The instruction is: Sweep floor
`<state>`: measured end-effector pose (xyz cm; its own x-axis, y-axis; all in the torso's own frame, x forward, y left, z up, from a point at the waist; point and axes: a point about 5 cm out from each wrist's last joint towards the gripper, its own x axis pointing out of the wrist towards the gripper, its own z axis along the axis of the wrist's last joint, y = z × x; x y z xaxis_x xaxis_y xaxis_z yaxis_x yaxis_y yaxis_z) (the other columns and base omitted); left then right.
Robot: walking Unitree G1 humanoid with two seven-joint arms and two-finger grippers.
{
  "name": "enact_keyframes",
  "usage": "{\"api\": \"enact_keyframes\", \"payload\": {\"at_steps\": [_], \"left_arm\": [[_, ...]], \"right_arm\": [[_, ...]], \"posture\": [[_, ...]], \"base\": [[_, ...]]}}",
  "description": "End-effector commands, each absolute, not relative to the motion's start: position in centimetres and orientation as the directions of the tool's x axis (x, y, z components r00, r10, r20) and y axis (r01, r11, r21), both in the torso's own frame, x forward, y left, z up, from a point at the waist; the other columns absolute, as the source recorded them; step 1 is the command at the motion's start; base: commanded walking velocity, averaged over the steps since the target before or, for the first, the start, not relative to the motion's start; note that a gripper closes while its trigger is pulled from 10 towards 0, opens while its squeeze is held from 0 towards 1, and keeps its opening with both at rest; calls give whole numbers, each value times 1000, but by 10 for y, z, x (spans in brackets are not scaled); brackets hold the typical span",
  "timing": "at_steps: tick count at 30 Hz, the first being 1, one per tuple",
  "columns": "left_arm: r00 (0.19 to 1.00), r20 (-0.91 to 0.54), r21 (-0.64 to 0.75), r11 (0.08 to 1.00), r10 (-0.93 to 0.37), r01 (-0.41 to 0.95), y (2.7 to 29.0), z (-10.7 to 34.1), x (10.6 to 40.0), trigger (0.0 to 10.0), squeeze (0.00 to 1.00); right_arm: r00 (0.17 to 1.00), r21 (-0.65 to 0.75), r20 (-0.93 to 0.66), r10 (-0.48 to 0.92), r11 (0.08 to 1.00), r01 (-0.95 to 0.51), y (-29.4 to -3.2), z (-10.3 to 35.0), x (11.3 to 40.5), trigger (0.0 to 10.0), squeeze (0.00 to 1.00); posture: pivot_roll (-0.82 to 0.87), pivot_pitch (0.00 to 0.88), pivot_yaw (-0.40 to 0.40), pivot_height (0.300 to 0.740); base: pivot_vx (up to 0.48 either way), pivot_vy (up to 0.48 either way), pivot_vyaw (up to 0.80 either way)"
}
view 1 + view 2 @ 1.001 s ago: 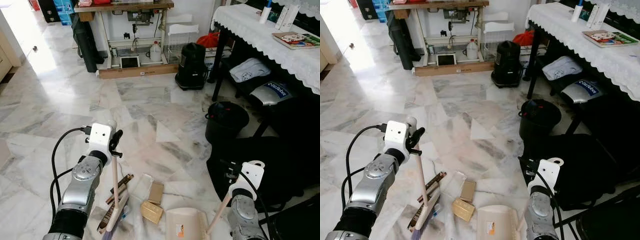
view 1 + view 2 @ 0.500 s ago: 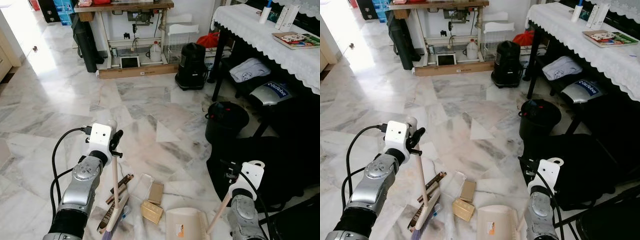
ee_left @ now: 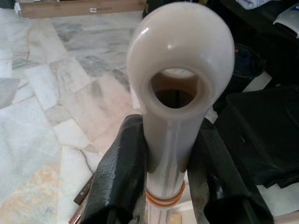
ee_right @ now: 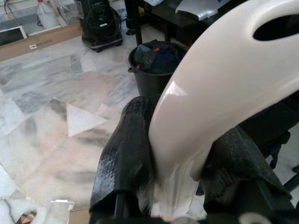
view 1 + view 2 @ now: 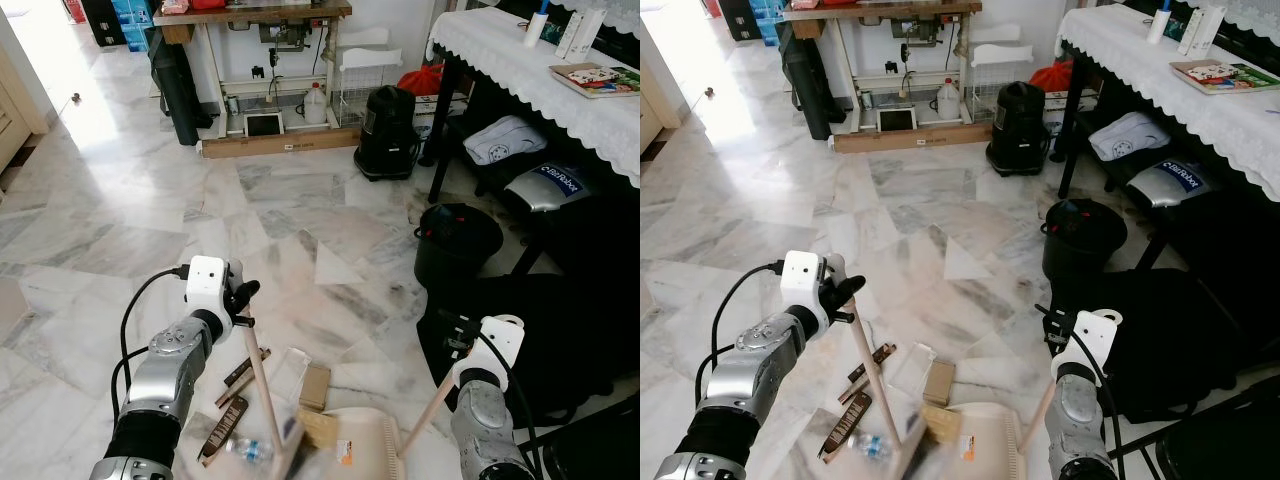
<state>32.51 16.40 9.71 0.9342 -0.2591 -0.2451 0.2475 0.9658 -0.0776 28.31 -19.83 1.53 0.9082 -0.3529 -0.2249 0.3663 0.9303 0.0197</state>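
I am swinging the broom [image 5: 262,385] with my left gripper [image 3: 168,158], fingers [image 3: 120,177] pinching its pale handle just under the ring at the top. A second ago the handle was standing nearly upright with the head in among the litter; now it is leaning, its blurred head pushing a cardboard piece [image 5: 318,428] onto the dustpan [image 5: 360,448]. My right gripper [image 4: 175,154] is clamping the dustpan's handle, holding it low on the marble floor [image 5: 120,200]. A plastic bottle [image 5: 243,449] is lying uncovered behind.
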Motion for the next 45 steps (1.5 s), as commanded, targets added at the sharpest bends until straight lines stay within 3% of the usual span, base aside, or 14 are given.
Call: {"api": "enact_keyframes", "payload": {"at_steps": [1, 16, 25, 31, 45], "left_arm": [[932, -259, -72, 967, -254, 243, 167, 98, 325, 10000, 0], [942, -278, 8, 980, -190, 200, 180, 99, 325, 10000, 0], [932, -279, -70, 973, -232, 221, 166, 96, 328, 10000, 0], [917, -283, -232, 947, -283, 221, 159, 94, 331, 10000, 0], [938, -205, -398, 899, -279, 180, 164, 112, 336, 10000, 0]], "right_arm": [[907, 30, -221, -359, 927, 374, -199, 18, 286, 10000, 0], [919, 35, -236, -316, 942, 333, -194, 16, 288, 10000, 0], [921, 41, -238, -309, 944, 327, -193, 15, 288, 10000, 0], [922, 43, -237, -306, 945, 325, -194, 15, 288, 10000, 0], [926, 48, -239, -292, 949, 311, -193, 16, 289, 10000, 0]], "posture": [[-4, 0, 28, 740], [3, 0, 28, 740], [-3, 0, 29, 740], [-9, 0, 29, 740], [-4, 0, 20, 740]], "base": [[0, 0, 0], [0, 0, 0], [0, 0, 0], [0, 0, 0], [0, 0, 0]]}}
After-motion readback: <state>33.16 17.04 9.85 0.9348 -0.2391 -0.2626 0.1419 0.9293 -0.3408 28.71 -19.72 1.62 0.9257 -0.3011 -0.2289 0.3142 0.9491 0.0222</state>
